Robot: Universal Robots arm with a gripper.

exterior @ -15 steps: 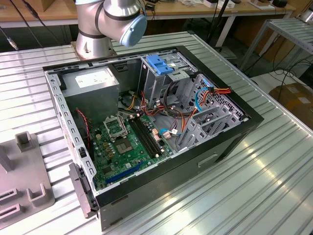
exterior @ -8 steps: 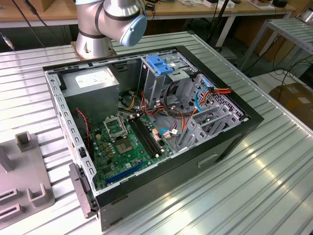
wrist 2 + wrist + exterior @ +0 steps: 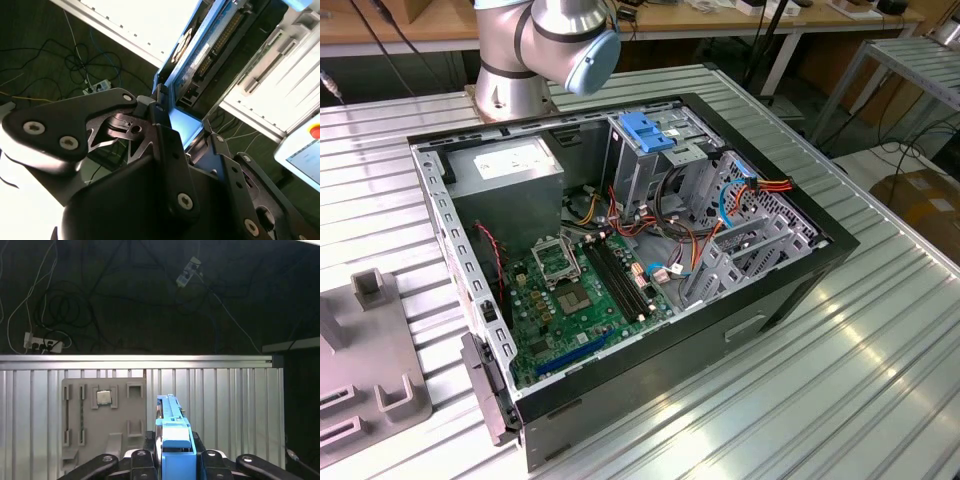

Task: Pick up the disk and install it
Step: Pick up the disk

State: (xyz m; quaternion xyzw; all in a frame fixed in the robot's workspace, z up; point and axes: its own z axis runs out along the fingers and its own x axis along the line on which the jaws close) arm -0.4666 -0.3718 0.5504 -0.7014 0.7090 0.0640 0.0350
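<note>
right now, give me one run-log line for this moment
gripper: shut on disk | disk: held edge-on, not yet in computer case | beyond it: grey fixture tray on ribbed table

Ribbed metal table (image 3: 880, 330) — open computer case (image 3: 760, 312) mid-table, grey fixture plate (image 3: 390, 350) at exterior view's left, arm base (image 3: 505, 92) behind.

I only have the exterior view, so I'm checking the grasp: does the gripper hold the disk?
Observer: Yes; in the second wrist view the gripper is shut on the disk.
Operator: How does it sit?
Observer: In the first wrist view it is clamped edge-on, its light-blue carrier rail toward the camera.
Operator: What lies beyond it?
Observer: A grey fixture plate on the ribbed table, with a small square chip on it.
</note>
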